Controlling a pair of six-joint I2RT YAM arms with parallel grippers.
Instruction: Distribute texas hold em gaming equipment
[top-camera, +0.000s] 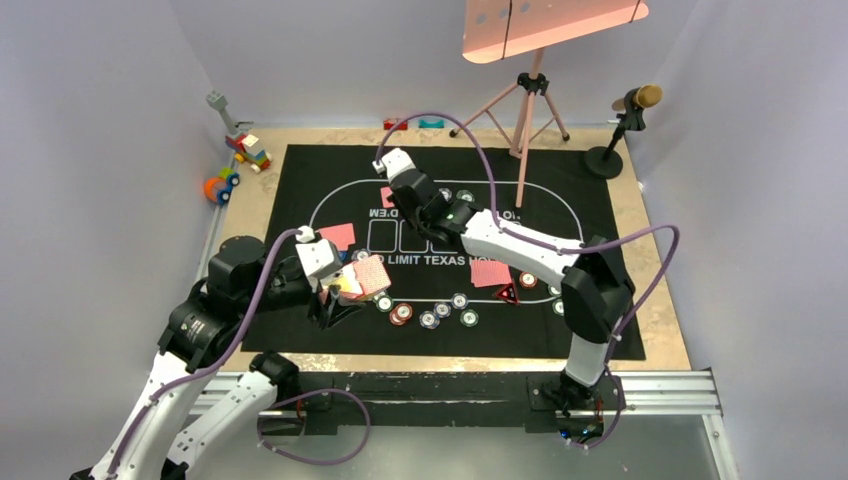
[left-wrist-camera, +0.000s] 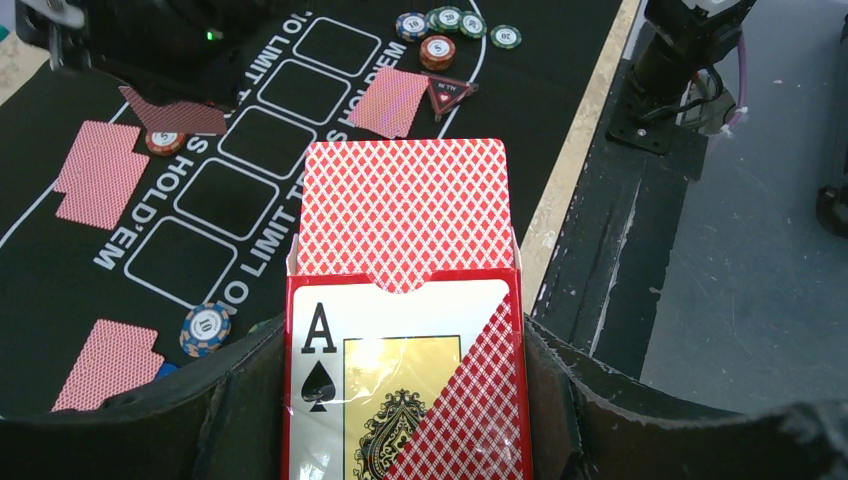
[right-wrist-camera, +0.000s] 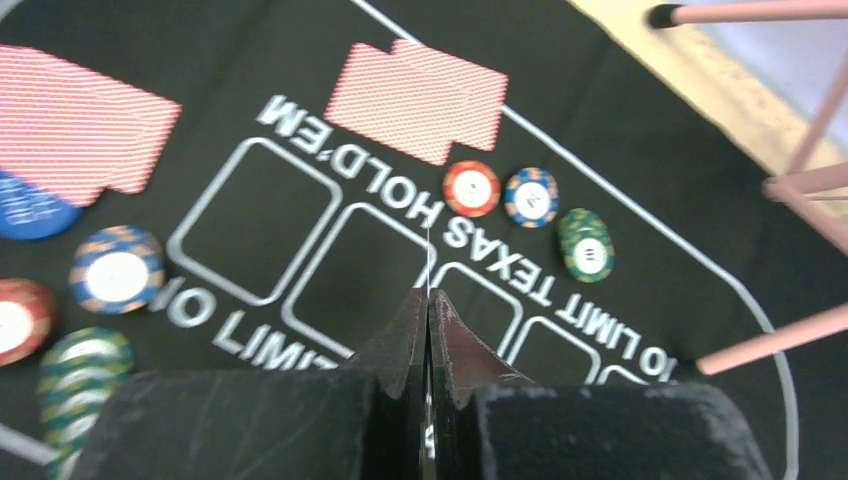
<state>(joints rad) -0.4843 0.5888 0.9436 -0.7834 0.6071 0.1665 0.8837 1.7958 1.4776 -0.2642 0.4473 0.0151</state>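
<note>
The left jaws are closed on a red cardboard card box with an ace of spades on it (left-wrist-camera: 405, 400), held over the near left part of the pale wooden bench (top-camera: 250, 205). Pink-backed paper cards (left-wrist-camera: 400, 210) stick out of its open top. If the box tips, they may slide out in a heap. The right jaws pinch one thin pink-backed card (left-wrist-camera: 180, 117) over the middle. It may slip or land crooked. A low arm may knock the small striped round chips (top-camera: 430, 315) by the near edge.

A black printed cloth mat (top-camera: 600, 200) covers most of the bench. The walls are plain grey. A pink metal tripod (top-camera: 530, 110) stands by the far edge.
</note>
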